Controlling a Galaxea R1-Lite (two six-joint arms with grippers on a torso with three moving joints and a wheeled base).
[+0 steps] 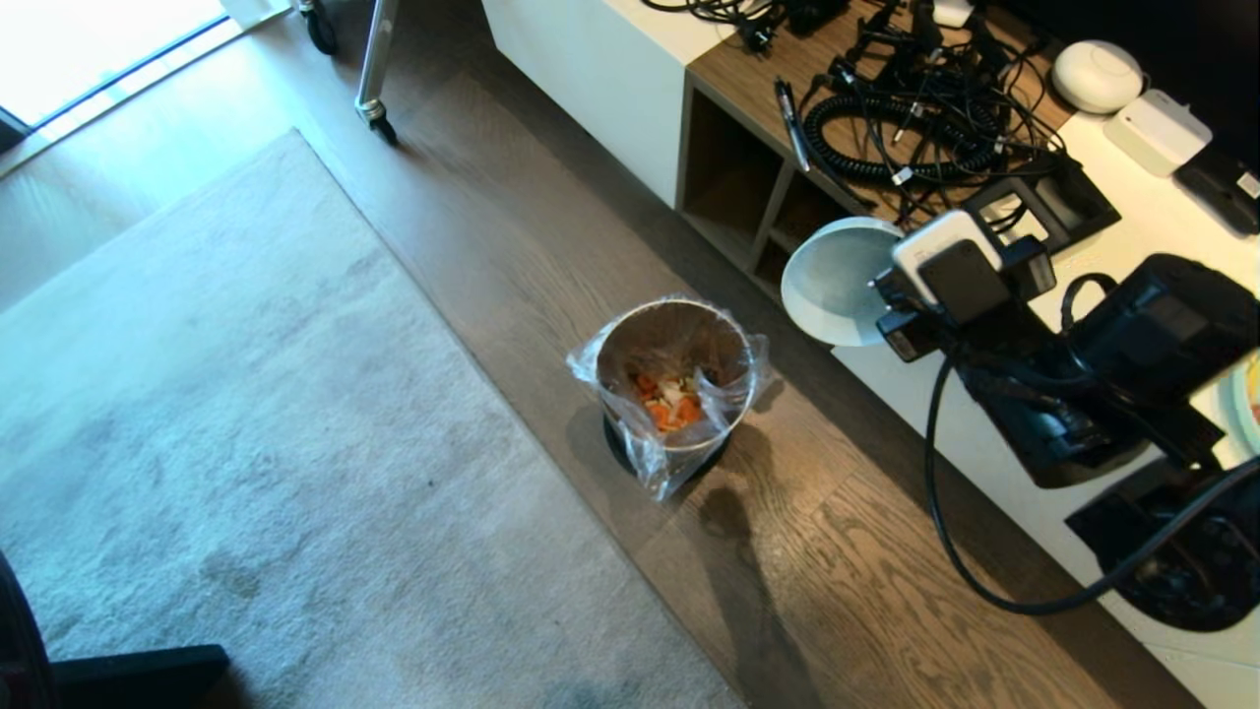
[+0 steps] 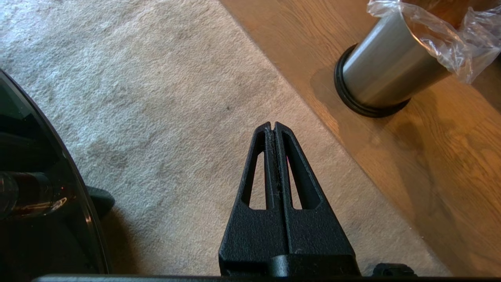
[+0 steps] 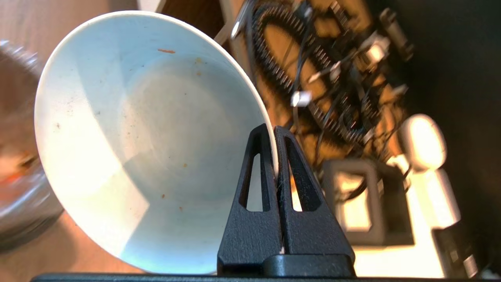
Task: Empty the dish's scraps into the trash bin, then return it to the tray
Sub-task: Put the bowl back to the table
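Far left: pale rug (image 1: 226, 414) over the floor, left tool (image 2: 274, 129) parked above it, fingers pressed together on nothing.

Centre, on the wooden floor (image 1: 551, 256) beside the rug's edge: trash bin (image 1: 675, 386), upright, clear liner (image 1: 679, 463) puffed out over the rim. Inside, at the bottom: scraps (image 1: 671, 402), orange slices and pale bits. Emptying judged done.

Right of the bin, raised over the counter's near edge: dish (image 1: 837, 281), tipped on its side, mouth turned towards the bin. Only specks and smears left on the inner wall. Right tool (image 3: 274, 131) clamped shut on the dish's rim, one finger inside, one outside, a thin pinch at a single spot.

Further right: white counter (image 1: 1112, 197), a tangle of cables (image 1: 906, 128) on the wooden section beyond the dish, small white boxes (image 1: 1157, 130) far right. Right arm's dark bulk across the near right. A sliver of pale plate (image 1: 1242, 404) at the right edge. Tray not plainly visible here; probably under or behind the arm, cannot tell.

Risks from here, as judged:
- Glossy rim held by a narrow pinch; a quick swing or wrist roll could let the dish pivot or slip out, dropping to the floor or counter edge.
- Cables just beyond the dish; a wide return arc could snag them.
- Tray hidden by the arm; a blind set-down could land on the raised rim or the plate, leaving the dish tilted.
- Dish sideways; release before levelling would let it roll.
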